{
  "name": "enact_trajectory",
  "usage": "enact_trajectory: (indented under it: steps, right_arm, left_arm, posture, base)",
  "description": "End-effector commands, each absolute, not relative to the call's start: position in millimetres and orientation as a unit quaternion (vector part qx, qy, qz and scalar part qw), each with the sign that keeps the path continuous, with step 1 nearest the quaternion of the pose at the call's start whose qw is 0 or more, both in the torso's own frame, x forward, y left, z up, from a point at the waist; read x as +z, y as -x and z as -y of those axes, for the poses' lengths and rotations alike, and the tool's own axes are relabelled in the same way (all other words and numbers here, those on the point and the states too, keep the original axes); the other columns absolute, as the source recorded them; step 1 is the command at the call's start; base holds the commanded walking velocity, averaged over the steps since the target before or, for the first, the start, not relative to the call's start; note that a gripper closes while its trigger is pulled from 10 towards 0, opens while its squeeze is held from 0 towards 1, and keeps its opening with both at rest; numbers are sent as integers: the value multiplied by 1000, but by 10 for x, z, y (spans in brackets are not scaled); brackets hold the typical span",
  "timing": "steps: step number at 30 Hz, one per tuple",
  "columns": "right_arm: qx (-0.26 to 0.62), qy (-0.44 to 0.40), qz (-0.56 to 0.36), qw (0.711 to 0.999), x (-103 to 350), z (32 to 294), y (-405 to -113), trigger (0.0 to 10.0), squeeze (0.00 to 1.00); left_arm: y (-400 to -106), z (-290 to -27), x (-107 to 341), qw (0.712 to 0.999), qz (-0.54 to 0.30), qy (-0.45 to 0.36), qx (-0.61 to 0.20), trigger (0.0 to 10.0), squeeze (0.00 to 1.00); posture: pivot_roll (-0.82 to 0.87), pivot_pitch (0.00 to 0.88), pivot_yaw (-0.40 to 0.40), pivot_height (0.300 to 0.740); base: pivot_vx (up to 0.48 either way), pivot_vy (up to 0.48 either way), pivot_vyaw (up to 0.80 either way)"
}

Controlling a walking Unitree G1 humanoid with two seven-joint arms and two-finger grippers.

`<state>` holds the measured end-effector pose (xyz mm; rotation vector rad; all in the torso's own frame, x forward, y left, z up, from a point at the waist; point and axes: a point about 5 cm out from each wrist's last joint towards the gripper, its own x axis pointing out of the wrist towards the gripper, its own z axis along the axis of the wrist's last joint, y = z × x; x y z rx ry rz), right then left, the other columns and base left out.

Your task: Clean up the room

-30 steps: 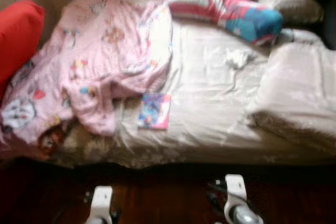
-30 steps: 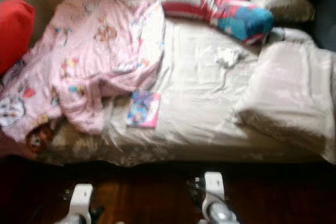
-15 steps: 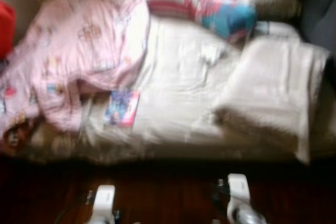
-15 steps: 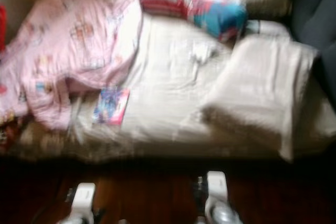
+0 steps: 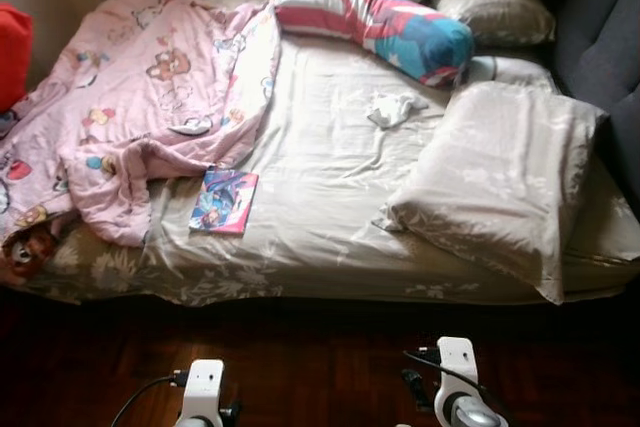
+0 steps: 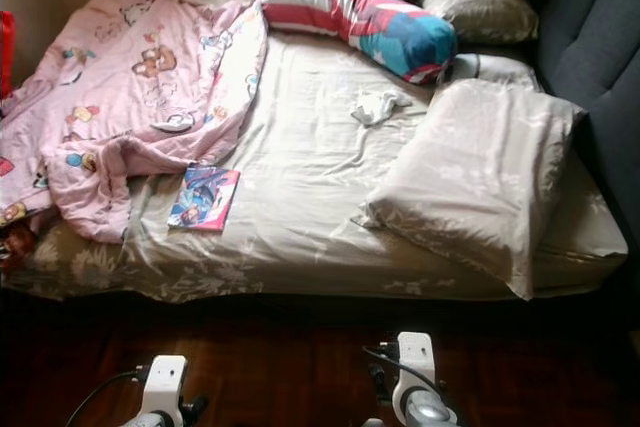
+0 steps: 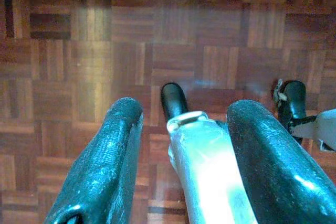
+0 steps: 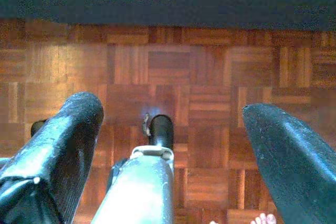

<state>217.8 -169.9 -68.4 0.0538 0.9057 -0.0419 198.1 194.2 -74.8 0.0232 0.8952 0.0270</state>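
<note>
View has swung right and sharpened (things unmoved). Book (image 5: 224, 202) lies on bed (image 5: 330, 187) beside pink blanket (image 5: 140, 97). Left gripper (image 7: 181, 145) and right gripper (image 8: 173, 145) hang over the floor (image 8: 157, 61), fingers spread, empty.

- The left gripper (image 7: 184, 124) points down at a parquet floor (image 7: 79, 51) of reddish-brown wooden blocks.
- Its two black fingers (image 7: 105, 166) stand apart with nothing held.
- A silver leg (image 7: 202, 166) shows between them, ending in a black foot (image 7: 172, 99).
</note>
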Motion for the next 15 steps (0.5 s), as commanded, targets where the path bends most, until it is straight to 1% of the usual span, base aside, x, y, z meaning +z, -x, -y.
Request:
enact_trajectory:
  steps: [1, 2, 15]
  right_arm:
    - [-23, -28, -449, 893, -717, 1713, -2121, 10000, 0]
    - [-23, -27, -449, 893, -717, 1714, -2121, 10000, 0]
    - [-21, -27, -445, 895, -716, 1708, -2120, 10000, 0]
  left_arm:
    - [-1937, -1957, -773, 896, -444, -14, 10, 10000, 0]
    - [-1937, -1956, -772, 896, -444, -14, 9, 10000, 0]
    - [-1916, -1966, -781, 895, -446, -17, 7, 10000, 0]
  posture:
    - [-96, 185, 30, 740]
    - [-96, 185, 30, 740]
    - [-95, 177, 32, 740]
  base:
    - [315, 0, -694]
    - [322, 0, -656]
    - [327, 0, 0]
